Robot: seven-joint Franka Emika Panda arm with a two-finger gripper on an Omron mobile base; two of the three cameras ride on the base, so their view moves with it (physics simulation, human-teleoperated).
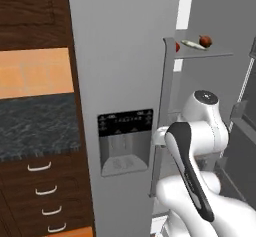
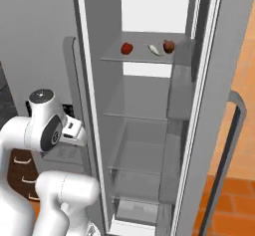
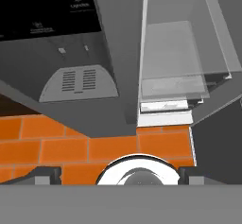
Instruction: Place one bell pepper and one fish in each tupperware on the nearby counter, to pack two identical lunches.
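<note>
On an upper shelf of the open fridge lie a red bell pepper (image 2: 127, 48), a pale fish (image 2: 155, 49) and a darker red bell pepper (image 2: 169, 46). The left base view has the same fish (image 1: 193, 44) with the dark pepper (image 1: 205, 41) beside it. My gripper (image 3: 120, 176) is open with nothing between its fingertips (image 3: 47, 176). It points down at the foot of the fridge, well below that shelf. The dark stone counter (image 1: 35, 126) lies to the left of the fridge. The tupperware is out of view.
The closed fridge door with the black dispenser panel (image 1: 125, 141) stands right in front of my arm. The open fridge door (image 2: 234, 145) hangs to the right. Glass shelves and drawers (image 3: 175, 57) fill the lower fridge. Orange floor tiles (image 3: 61, 147) lie below.
</note>
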